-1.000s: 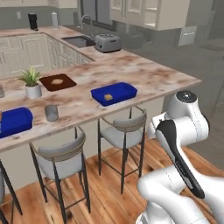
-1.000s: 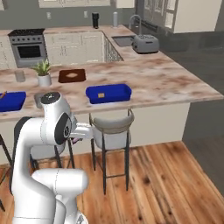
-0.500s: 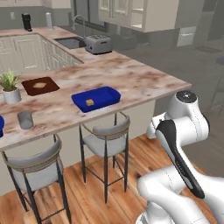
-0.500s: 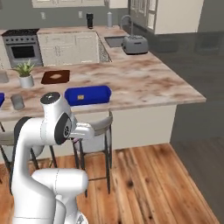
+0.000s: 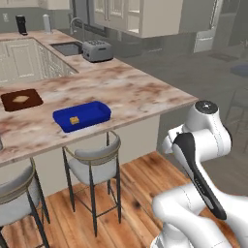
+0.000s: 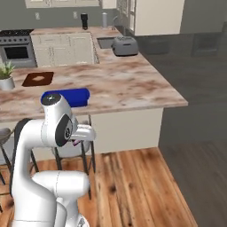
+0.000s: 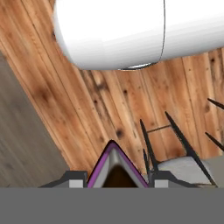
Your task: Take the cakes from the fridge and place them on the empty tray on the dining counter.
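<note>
- Pincer [image 7: 114, 176]: closed on the dark chocolate wedge of cake with a pink-purple edge [image 7: 114, 162]. The wedge's point sticks up between the two tips. The hand is held low, aimed at the plank wood floor [image 7: 65, 109].
- Deep blue rectangular tray with a raised rim [image 5: 99, 111]: on the long beige-brown marbled stone table [image 5: 131, 89], at about 10 o'clock from the arm in the left base view.
- Tan-golden square block of cake [image 5: 74, 120]: already lying in the tray, toward its 8 o'clock corner.

Risks, as I judge them:
- The wedge is tiny and pinched near its base. A jolt or a fast swing could tip it out onto the floor.
- The hand has to rise from below table height. The table's overhang and the grey-cushioned metal stool [image 5: 94, 162] under the tray lie in that path, so a knock is possible.
- A careless drop could land on the tan block or on the tray's rim.
- The dark brown flat square board [image 5: 20, 99] at 9 o'clock of the tray is the wrong target.

Counts:
- Cakes: two, one in the tray and one in the pincer.
- Blue trays: one.
- Brown boards: one, with one flat tan slice on it.
- Stools: two in the left base view.
- Silver toaster [image 5: 97, 50]: one.
- Potted green plant [image 6: 5, 76]: one.
</note>
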